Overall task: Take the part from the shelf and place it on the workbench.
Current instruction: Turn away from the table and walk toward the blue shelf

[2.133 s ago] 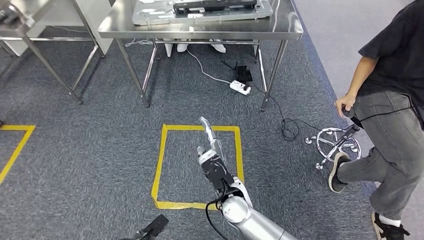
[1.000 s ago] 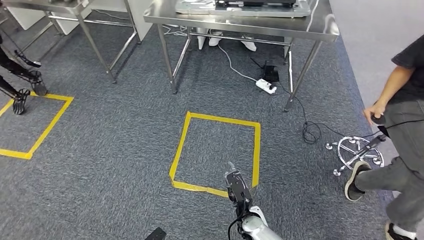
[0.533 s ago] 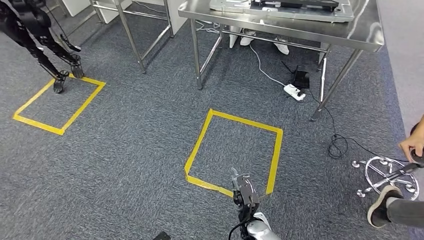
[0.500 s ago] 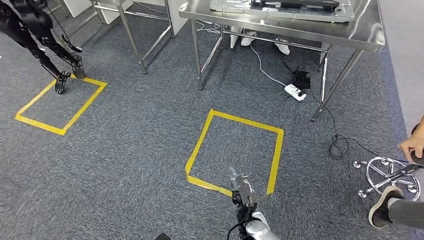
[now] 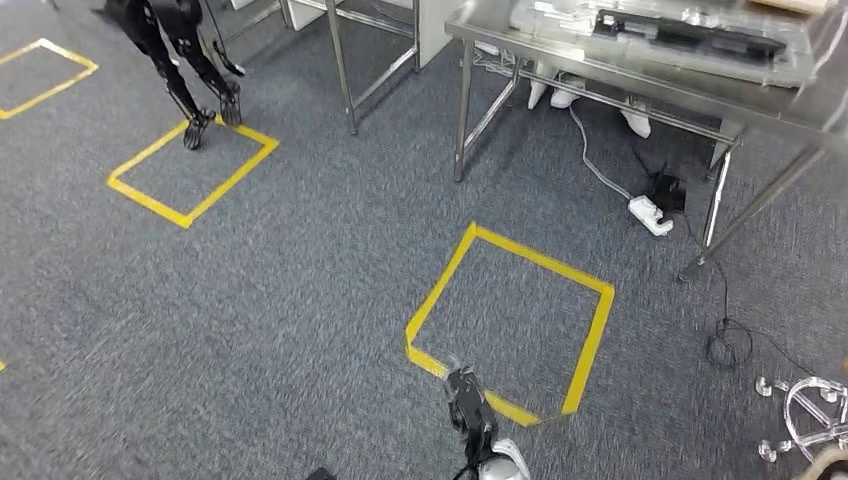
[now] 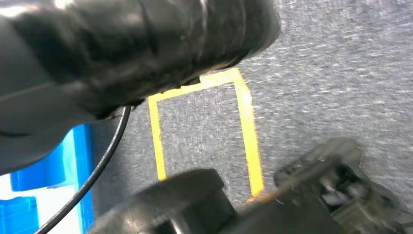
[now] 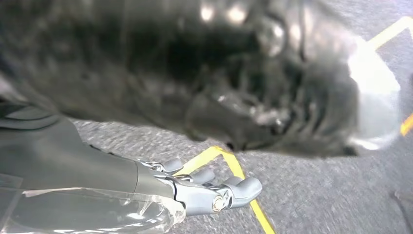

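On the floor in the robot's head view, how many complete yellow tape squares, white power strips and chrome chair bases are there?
Complete yellow tape squares: 2
White power strip: 1
Chrome chair base: 1
Total: 4

**Grey carpet floor, steel workbench upper right**

Grey carpet floor (image 5: 300, 300) with yellow tape squares: one square (image 5: 510, 325) centre-low, another tape square (image 5: 192, 170) upper left, and a corner of a third (image 5: 50, 70) at far left top. Steel workbench (image 5: 690, 95) upper right, standing on thin metal legs. On its top lies a flat clear tray (image 5: 660, 40) with a dark long piece in it, blurred. On the floor under the bench: a white power strip (image 5: 650, 215) with cables. A black cable coil (image 5: 730, 345) lies right of the centre square. Chrome stool base (image 5: 810, 420) at the lower right edge.
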